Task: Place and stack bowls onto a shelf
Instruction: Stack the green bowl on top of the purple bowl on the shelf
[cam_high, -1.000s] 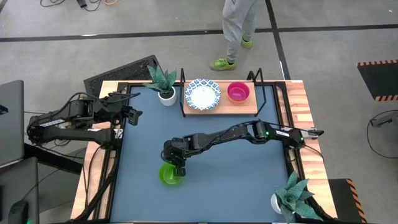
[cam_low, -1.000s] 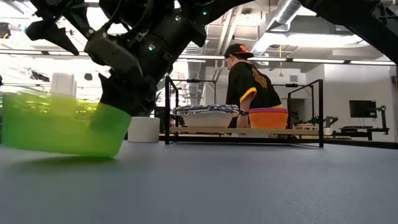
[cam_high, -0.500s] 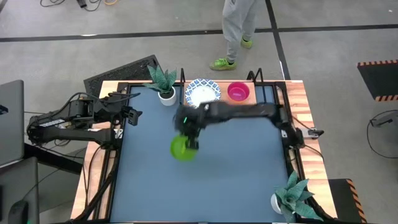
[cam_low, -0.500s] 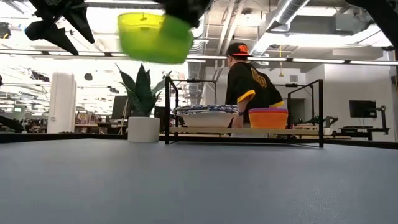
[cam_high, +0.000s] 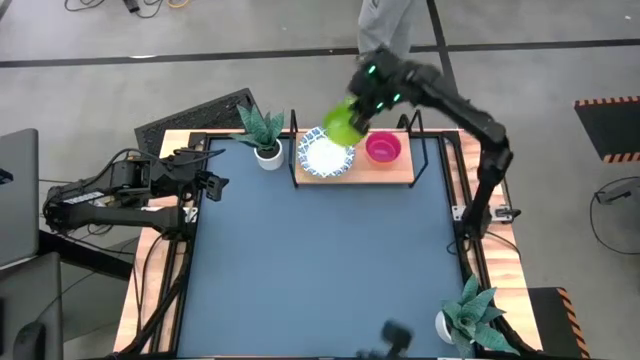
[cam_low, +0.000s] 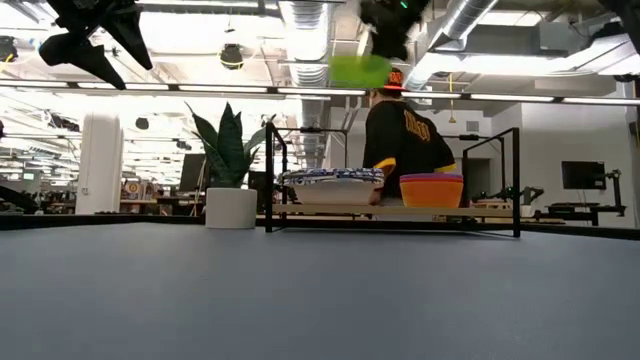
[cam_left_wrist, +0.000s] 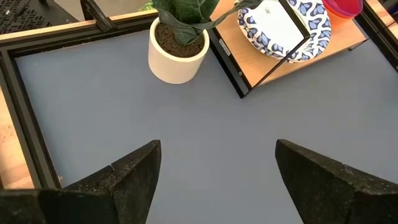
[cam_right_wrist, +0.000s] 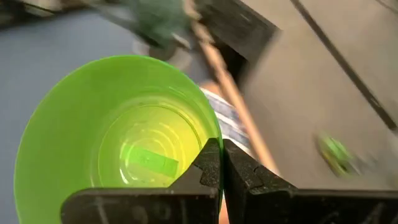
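Observation:
My right gripper (cam_high: 358, 108) is shut on a glossy green bowl (cam_high: 343, 122) and holds it high in the air over the far side of the shelf (cam_high: 400, 172), a light wooden board in a thin black frame. In the low view the green bowl (cam_low: 360, 70) hangs well above the shelf's bowls. A white bowl with a blue patterned rim (cam_high: 326, 153) stands on the shelf's left part, and a pink bowl (cam_high: 383, 148) stands beside it to the right. My left gripper (cam_high: 212, 187) waits open over the table's left side. My right gripper (cam_right_wrist: 221, 158) pinches the green bowl's rim (cam_right_wrist: 210, 134), one finger inside the bowl and one outside. The bowl is lifted clear, its opening facing upward, and it sticks out from the fingers toward the table's left.
A white plant pot (cam_high: 267, 152) stands just left of the shelf, and another (cam_high: 447, 326) sits at the near right corner. A person (cam_high: 385, 30) stands beyond the far edge. The blue-grey tabletop (cam_high: 320, 250) lies bare across its middle.
My right gripper, still shut on the green bowl's rim, has lifted it off the table near the middle and swept it up and toward the far edge, until it hangs above the shelf. The right arm has swung from across the table toward the far side.

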